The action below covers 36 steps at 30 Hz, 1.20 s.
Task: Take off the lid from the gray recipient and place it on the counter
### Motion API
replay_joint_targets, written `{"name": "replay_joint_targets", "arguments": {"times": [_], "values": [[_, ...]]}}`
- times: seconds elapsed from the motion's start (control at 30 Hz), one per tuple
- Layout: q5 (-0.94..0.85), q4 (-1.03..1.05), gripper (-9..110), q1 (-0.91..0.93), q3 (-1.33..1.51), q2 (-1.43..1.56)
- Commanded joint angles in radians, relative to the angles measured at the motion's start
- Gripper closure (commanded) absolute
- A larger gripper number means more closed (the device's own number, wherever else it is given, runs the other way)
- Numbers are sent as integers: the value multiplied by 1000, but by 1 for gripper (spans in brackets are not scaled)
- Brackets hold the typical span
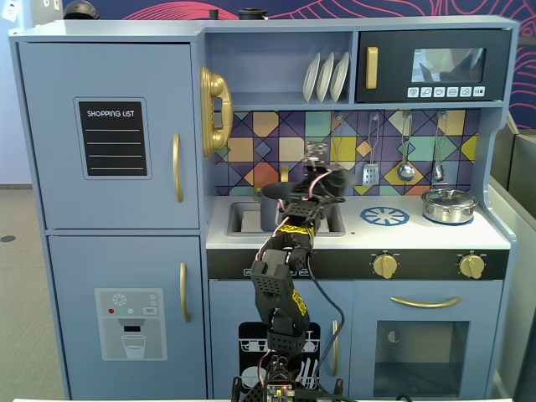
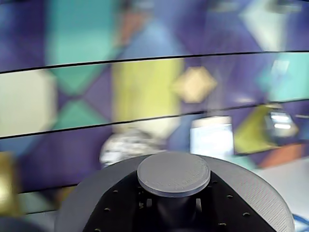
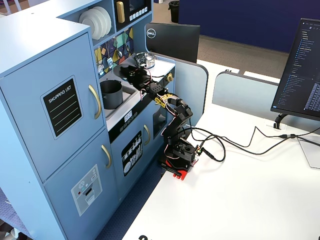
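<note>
Fingers: clamped on the knob [image 2: 174, 173] of the lid [image 2: 260, 198], far as I can tell from the wrist view, where the knob sits dead centre with black jaw parts right under it.
Gripper [image 1: 333, 184]: up in the air over the right part of the sink, just right of the gray pot in a fixed view.
Lid location: off the gray recipient [image 3: 111, 94], which sits open in the sink.
Lid pose: tipped up, knob facing back toward the robot, so its flat face isn't level. It's round, so no real long axis, only the knob axis.
Doing this step well: I'd rotate the wrist till the disc is flat, lower it onto bare white worktop, then let go.
Watch out: silver pot [image 1: 449, 203] at the far end, keep clear.
</note>
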Motion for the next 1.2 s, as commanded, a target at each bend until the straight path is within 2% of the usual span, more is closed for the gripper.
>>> {"name": "replay_joint_targets", "arguments": {"times": [0.0, 0.47, 1.17], "values": [[20, -26, 101, 74, -51, 51], [54, -270, 101, 218, 152, -60], [38, -425, 101, 221, 244, -222]]}}
